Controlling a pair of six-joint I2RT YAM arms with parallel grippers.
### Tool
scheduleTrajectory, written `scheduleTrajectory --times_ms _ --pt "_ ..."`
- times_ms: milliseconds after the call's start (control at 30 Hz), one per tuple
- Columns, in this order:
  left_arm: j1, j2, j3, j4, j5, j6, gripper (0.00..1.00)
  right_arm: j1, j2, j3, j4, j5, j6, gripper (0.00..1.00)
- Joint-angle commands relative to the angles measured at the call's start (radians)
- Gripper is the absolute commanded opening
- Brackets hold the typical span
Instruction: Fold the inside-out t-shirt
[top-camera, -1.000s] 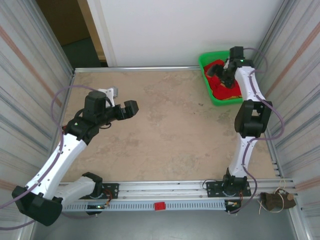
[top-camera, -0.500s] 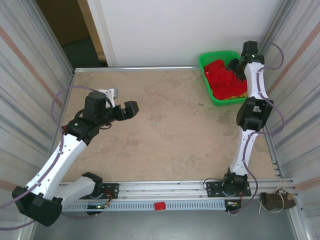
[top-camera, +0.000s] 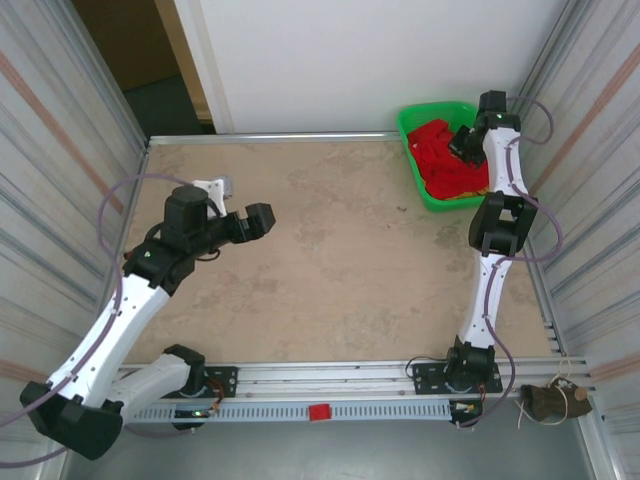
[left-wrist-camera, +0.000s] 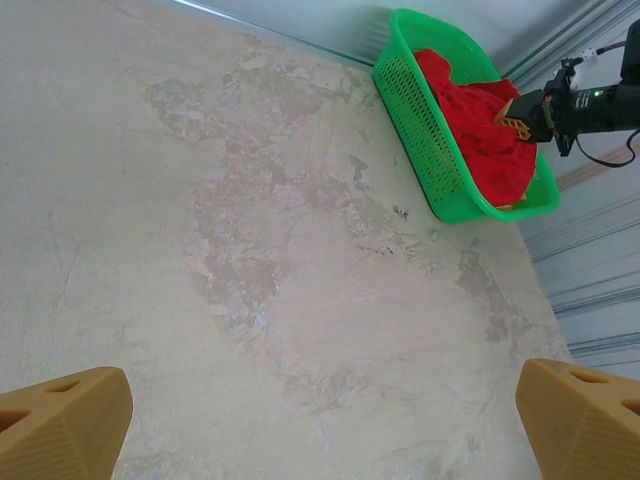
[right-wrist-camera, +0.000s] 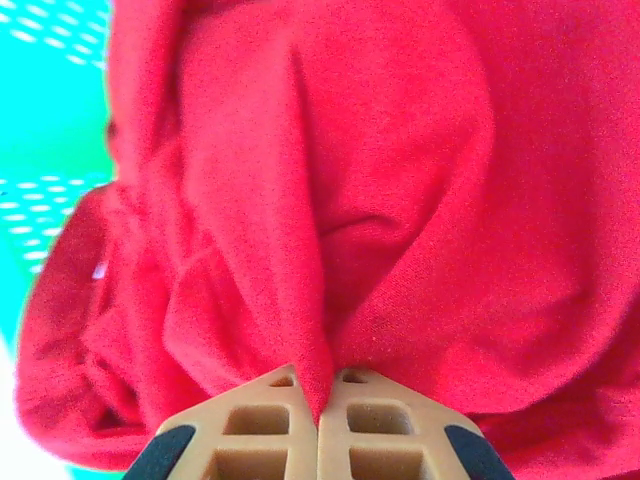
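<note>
Right wrist camera: the right gripper (right-wrist-camera: 318, 405) is pinched shut on a fold of the bright red soft fabric t-shirt (right-wrist-camera: 380, 150), bunched in the green plastic basket (top-camera: 411, 160) at the far right corner of the desk (top-camera: 330, 260); the left gripper (top-camera: 238, 203) hovers wide open, empty
</note>
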Motion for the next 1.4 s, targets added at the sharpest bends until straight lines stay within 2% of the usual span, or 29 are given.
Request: scheduleTrajectory --times_ms 0,267,533,767,900,1000,1100,1367 --pt "0.008 -0.065 -0.017 -0.039 -0.019 -0.005 0.99 0.001 -0.112 0.032 0.008 -0.102 0.023 0.0" --pt "0.011 -0.179 0.069 -0.186 -0.093 0.035 0.99 0.087 -0.433 0.043 0.165 -0.295 0.16 0.0" --pt "0.008 -0.205 0.11 -0.194 -0.045 -0.025 0.99 0.319 -0.676 0.055 0.13 -0.419 0.187 0.0" --pt "0.002 -0.219 0.069 -0.166 -0.019 -0.075 0.99 0.514 -0.919 -0.273 0.158 -0.31 0.136 0.0" --pt "-0.003 -0.25 0.034 -0.184 -0.035 -0.095 0.99 0.553 -1.047 -0.608 0.268 -0.258 0.142 0.0" --pt "-0.005 -0.275 0.006 -0.189 -0.042 -0.099 0.99 0.553 -1.088 -0.814 0.363 -0.273 0.156 0.0" --pt "-0.005 -0.268 -0.007 -0.174 -0.048 -0.085 0.99 0.555 -1.071 -0.922 0.434 -0.304 0.153 0.0" --pt "-0.005 -0.064 -0.013 -0.047 0.005 -0.044 0.99 0.546 -0.861 -0.849 0.467 -0.367 0.092 0.0"
